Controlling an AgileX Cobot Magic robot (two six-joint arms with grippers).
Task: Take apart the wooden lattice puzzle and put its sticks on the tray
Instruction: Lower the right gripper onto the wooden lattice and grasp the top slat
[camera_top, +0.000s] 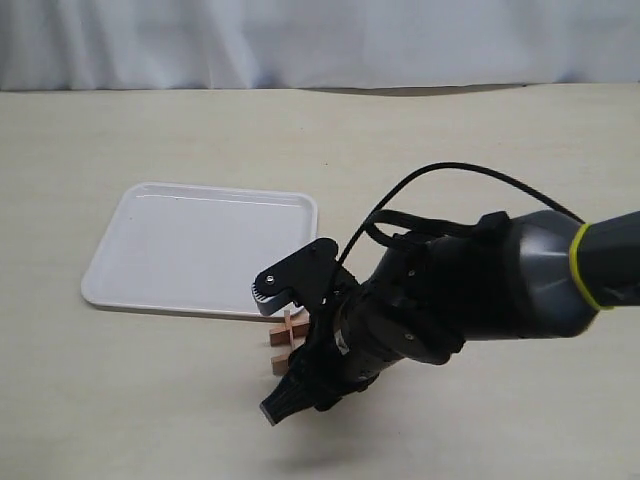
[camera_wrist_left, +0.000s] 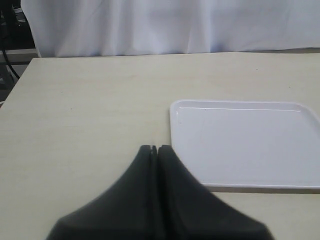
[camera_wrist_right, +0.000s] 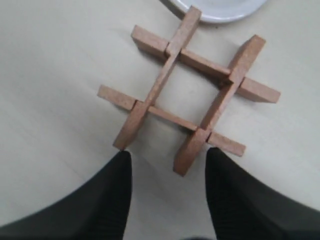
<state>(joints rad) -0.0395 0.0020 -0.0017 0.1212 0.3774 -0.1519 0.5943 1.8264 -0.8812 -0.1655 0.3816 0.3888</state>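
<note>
The wooden lattice puzzle (camera_wrist_right: 224, 97) lies flat on the table, its four reddish-brown sticks still interlocked in a hash shape. It sits just off the front right corner of the white tray (camera_top: 200, 245), partly hidden under my right arm (camera_top: 283, 338). My right gripper (camera_wrist_right: 167, 155) hovers over it, open, with one finger (camera_wrist_right: 117, 172) at the end of one stick and nothing held. In the exterior view the right gripper (camera_top: 268, 350) partly covers the puzzle. My left gripper (camera_wrist_left: 156, 147) is shut and empty, beside the tray (camera_wrist_left: 245, 145); it does not appear in the exterior view.
The beige table (camera_top: 120, 130) runs back to a white curtain (camera_top: 300, 40). A corner of the tray's rim (camera_wrist_right: 215, 10) touches the far end of one stick. A black cable (camera_top: 450, 170) loops above my right arm.
</note>
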